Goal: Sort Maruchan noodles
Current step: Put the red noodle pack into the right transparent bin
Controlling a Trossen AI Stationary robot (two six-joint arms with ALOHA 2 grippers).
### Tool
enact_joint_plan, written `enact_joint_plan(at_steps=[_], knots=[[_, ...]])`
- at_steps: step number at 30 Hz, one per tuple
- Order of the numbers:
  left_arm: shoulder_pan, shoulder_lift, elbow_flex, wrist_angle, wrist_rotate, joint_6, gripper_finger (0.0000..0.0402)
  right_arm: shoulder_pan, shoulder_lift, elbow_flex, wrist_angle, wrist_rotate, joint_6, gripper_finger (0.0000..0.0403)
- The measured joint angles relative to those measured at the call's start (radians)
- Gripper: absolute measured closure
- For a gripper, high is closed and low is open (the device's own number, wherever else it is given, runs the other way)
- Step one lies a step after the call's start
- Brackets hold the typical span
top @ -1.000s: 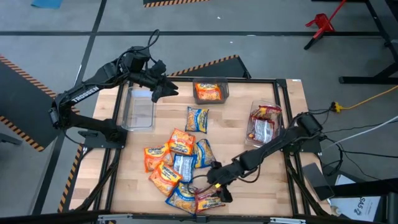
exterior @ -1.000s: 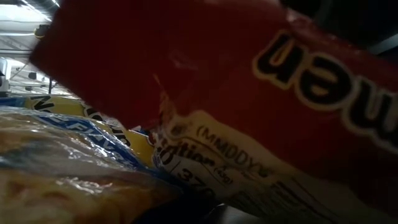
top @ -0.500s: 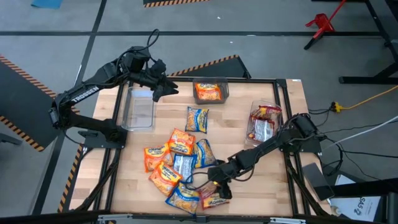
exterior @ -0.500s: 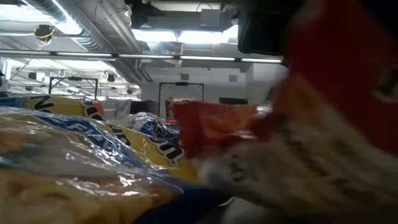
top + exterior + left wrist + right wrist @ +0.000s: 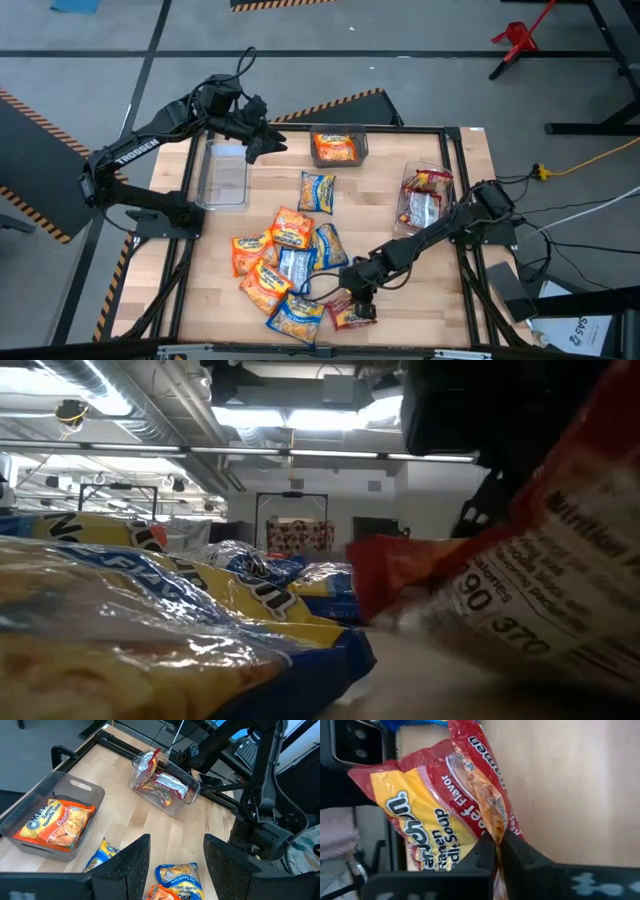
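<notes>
Several Maruchan noodle packets (image 5: 288,262), orange and blue-and-yellow, lie in a loose heap on the wooden table's near middle. One blue-and-yellow packet (image 5: 317,191) lies apart, farther back. At the heap's near right my right gripper (image 5: 352,297) is shut on a red packet (image 5: 351,313), whose printed face fills the right wrist view (image 5: 427,820). Over the table's far left my left gripper (image 5: 172,865) hangs open with nothing between its fingers. My right gripper pinches a raised crease of the red packet's wrapper (image 5: 492,827) between its two fingers, near one long edge. The fingers slant down at it from the table's right. In the low view the packet (image 5: 520,600) stands tilted, its lower part down at the table.
Three bins stand along the back: an empty clear one (image 5: 222,175) at the left, one with an orange packet (image 5: 338,148) in the middle, one with red-and-silver packets (image 5: 424,200) at the right. Bare wood lies between the heap and the right bin.
My right gripper has sunk a little toward the red packet, rolled its wrist and shut on the packet. The packet has turned: it filled the low view before and now stands tilted at that view's right, its printed back showing.
</notes>
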Motion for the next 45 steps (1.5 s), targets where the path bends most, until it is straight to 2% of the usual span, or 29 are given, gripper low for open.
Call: enact_joint_plan(at_steps=[7,13,16,19,23,27,32,36,41,45], knots=[[0.0,0.0,0.0,0.001,0.0,0.0,0.0223,-0.016,-0.155,-0.001,-0.153,0.14,0.076,0.0403],[0.0,0.0,0.0,0.001,0.0,0.001,0.0223,-0.043,-0.351,-0.001,-0.325,0.282,0.139,0.0403],[0.0,0.0,0.0,0.001,-0.003,0.007,0.0223,-0.055,-0.436,0.0,-0.378,0.315,0.15,0.0401],[0.0,0.0,0.0,0.001,-0.009,0.008,0.0223,-0.052,-0.468,0.001,-0.362,0.324,0.141,0.0388],[0.0,0.0,0.0,0.001,-0.03,0.008,0.0223,-0.003,-0.441,0.002,-0.32,0.276,0.048,0.0336],[0.0,0.0,0.0,0.001,-0.032,0.012,0.0223,0.058,-0.358,0.001,-0.203,0.309,-0.066,0.0258],[0.0,0.0,0.0,-0.005,-0.034,0.015,0.0223,0.08,-0.217,0.001,-0.039,0.319,-0.088,0.0158],[0.0,0.0,0.0,-0.006,-0.049,0.016,0.0223,0.071,-0.124,0.001,0.008,0.296,-0.083,0.0096],[0.0,0.0,0.0,-0.008,-0.065,0.017,0.0223,0.041,-0.031,0.001,0.02,0.274,-0.077,0.0058],[0.0,0.0,0.0,-0.012,-0.069,0.02,0.0223,0.006,-0.006,0.003,-0.001,0.212,-0.012,0.0063]])
